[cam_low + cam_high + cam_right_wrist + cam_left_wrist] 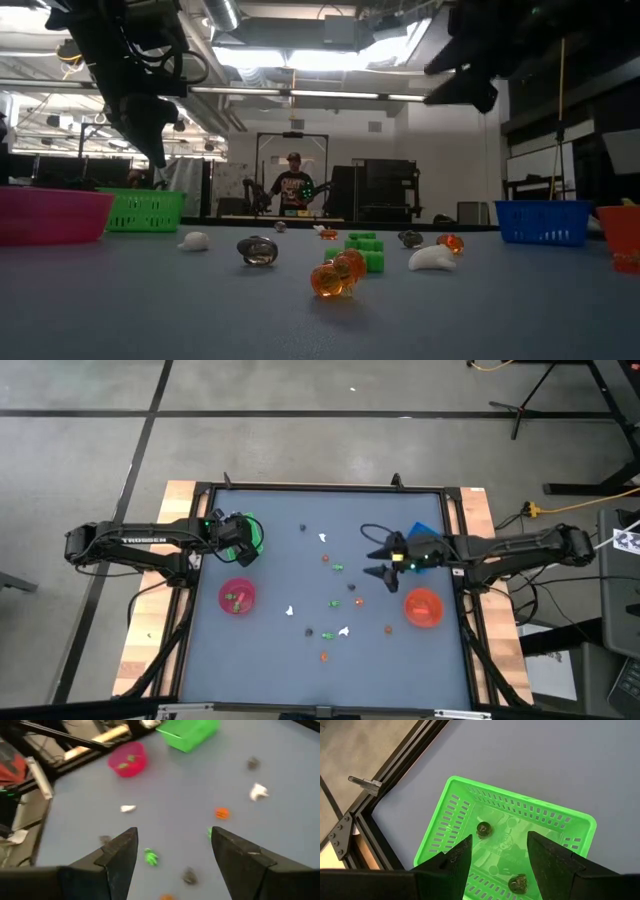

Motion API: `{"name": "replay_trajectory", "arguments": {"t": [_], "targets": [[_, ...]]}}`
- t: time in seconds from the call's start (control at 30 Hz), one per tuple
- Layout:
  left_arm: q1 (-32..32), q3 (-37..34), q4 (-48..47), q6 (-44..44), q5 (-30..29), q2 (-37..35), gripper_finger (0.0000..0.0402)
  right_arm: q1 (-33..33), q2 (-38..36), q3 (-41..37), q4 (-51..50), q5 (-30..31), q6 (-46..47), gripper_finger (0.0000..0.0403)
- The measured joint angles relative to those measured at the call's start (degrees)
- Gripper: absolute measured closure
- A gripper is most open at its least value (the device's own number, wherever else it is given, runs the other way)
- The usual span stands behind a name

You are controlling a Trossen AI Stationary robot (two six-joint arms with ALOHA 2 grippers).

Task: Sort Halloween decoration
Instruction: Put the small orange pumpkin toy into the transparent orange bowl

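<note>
The Halloween decoration (pixel 338 567) figures look tiny, light, hard and apt to roll; pinch each across its middle; left gripper (pixel 495 857) and right gripper (pixel 172 852) fingers both released, empty.

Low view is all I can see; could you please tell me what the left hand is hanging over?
Observer: The left hand is open and empty, directly above the green tray.
Operator: Is anything in that tray?
Observer: Two dark figures lie on its floor.
Operator: And the right hand?
Observer: The right hand is open with nothing between its fingers, above the scattered figures.
</note>
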Motion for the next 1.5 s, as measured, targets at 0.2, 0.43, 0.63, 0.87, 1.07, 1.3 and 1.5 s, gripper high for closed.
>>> {"name": "replay_trajectory", "arguments": {"t": [0.2, 0.43, 0.63, 0.87, 1.07, 1.3, 1.5], "targets": [[-0.02, 0.00, 0.04, -0.02, -0.01, 0.00, 0.0227, 8.77, 4.99, 0.04, 0.67, 6.96, -0.04, 0.0151], [-0.01, 0.00, 0.17, -0.02, 0.00, 0.02, 0.0227, 15.79, 16.06, 0.02, 0.87, 15.11, -0.13, 0.0151], [-0.01, 0.00, 0.24, -0.02, 0.00, 0.02, 0.0227, 18.51, 25.17, -0.01, 3.19, 16.53, -0.18, 0.0151], [-0.02, 0.00, 0.66, -0.02, 0.01, 0.02, 0.0227, 19.23, 32.21, 0.00, 9.03, 16.68, -1.53, 0.0151], [-0.01, 0.00, 1.33, -0.02, 0.01, 0.02, 0.0227, 19.16, 34.40, 0.00, 9.61, 20.93, -1.64, 0.0151], [-0.01, 0.00, 1.33, -0.02, 0.01, 0.02, 0.0227, 19.16, 34.90, 0.00, 9.44, 19.70, -1.64, 0.0151], [-0.01, 0.00, 1.31, -0.02, 0.01, 0.02, 0.0227, 19.16, 35.16, 0.00, 9.06, 19.59, -1.60, 0.0151]]}}
